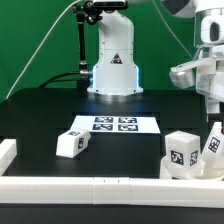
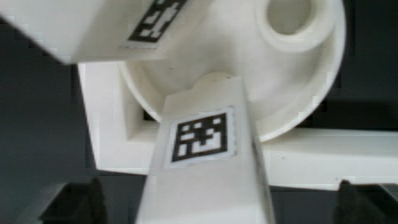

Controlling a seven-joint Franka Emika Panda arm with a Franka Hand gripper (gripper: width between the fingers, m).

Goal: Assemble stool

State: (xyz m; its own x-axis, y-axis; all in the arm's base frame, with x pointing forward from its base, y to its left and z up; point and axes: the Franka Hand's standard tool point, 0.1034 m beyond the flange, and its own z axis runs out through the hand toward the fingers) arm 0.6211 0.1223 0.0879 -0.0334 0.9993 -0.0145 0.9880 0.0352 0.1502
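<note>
The stool's round white seat (image 2: 306, 70) fills the wrist view, and in the exterior view it lies low at the right (image 1: 184, 171) by the front rail. A tagged white leg (image 2: 206, 150) runs from the seat toward the camera, between my fingers. My gripper (image 2: 217, 205) is open, with dark gaps showing between the leg and each fingertip (image 2: 79, 202). In the exterior view the gripper (image 1: 214, 108) hangs above that tilted leg (image 1: 213, 146). A second tagged leg (image 1: 183, 150) stands beside it on the seat. Another leg (image 1: 72, 143) lies alone on the black table.
The marker board (image 1: 113, 124) lies flat in front of the robot base (image 1: 112, 70). A long white rail (image 1: 90, 184) runs along the front edge, and a short one (image 1: 7, 152) sits at the exterior view's left. A further white piece (image 2: 118, 30) lies near the seat.
</note>
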